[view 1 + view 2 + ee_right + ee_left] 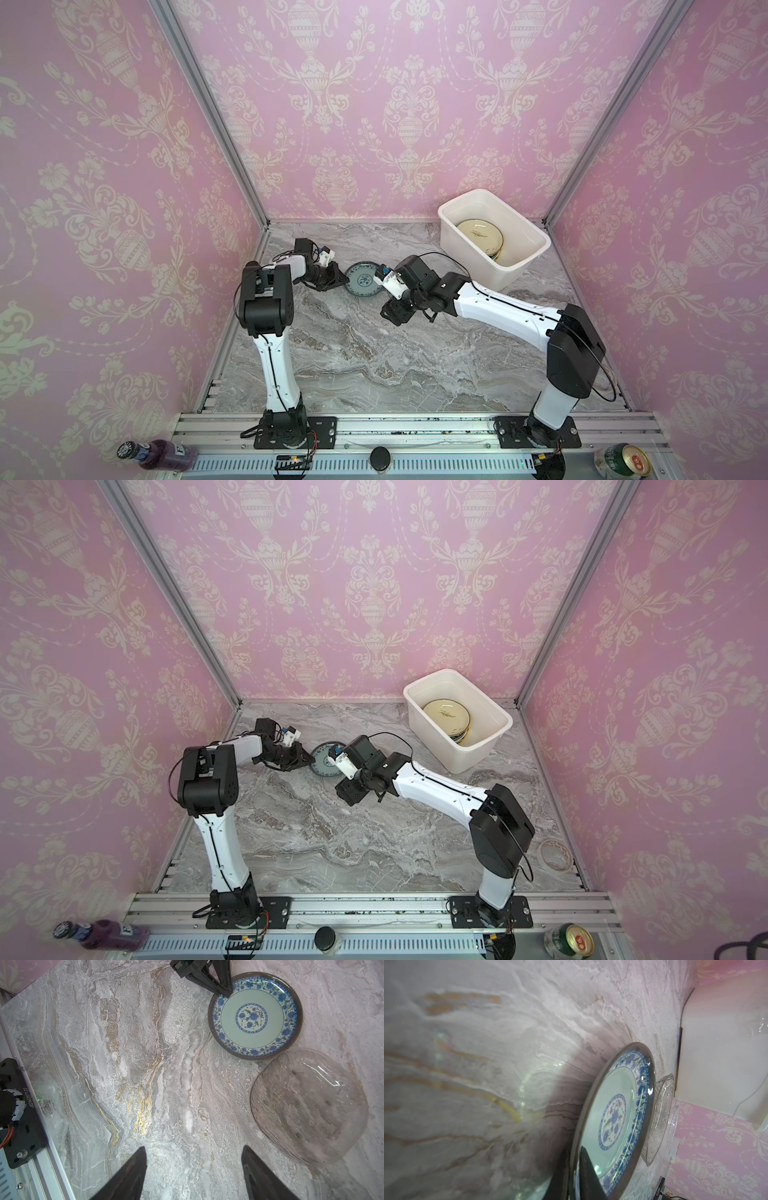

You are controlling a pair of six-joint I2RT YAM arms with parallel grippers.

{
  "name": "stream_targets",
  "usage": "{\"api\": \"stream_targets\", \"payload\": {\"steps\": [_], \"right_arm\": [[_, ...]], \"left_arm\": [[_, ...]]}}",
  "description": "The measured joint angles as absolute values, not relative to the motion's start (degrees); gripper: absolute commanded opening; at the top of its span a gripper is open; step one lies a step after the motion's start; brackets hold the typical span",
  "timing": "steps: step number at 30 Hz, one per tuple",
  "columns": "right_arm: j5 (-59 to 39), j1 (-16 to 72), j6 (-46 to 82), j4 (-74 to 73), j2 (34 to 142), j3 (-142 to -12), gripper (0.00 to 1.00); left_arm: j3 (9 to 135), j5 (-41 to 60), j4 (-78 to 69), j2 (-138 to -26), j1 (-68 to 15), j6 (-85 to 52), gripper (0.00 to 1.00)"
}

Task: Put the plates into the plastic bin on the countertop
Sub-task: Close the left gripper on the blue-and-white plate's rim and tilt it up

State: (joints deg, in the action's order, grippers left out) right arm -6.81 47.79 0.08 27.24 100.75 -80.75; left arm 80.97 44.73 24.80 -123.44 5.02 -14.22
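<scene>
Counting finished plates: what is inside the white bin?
A cream plate with a leaf sprig tops a stack in the plastic bin; plates beneath show only rim edges, count hidden.

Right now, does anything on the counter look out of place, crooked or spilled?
Nothing looks spilled or broken. The plastic bin sits skewed on the countertop, the plates inside it are stacked unevenly, and a stray tape roll lies at the countertop's right edge.

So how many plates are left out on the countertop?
2: the blue floral plate, gripped at its rim by the left gripper, and a clear glass plate beside it. The right arm could hide more.
</scene>
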Motion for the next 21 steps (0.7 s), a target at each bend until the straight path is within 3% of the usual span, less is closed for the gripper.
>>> {"api": "stream_targets", "payload": {"steps": [10, 21], "right_arm": [[-3.5, 47.7, 1.8, 28.0, 100.7, -81.7, 0.74], [-6.5, 41.0, 12.5, 25.6, 98.4, -82.3, 0.77]], "left_arm": [[76.6, 44.2, 22.8, -120.5, 5.0, -16.3, 0.00], [66.0, 36.1, 23.4, -106.9, 5.0, -22.5, 0.01]]}}
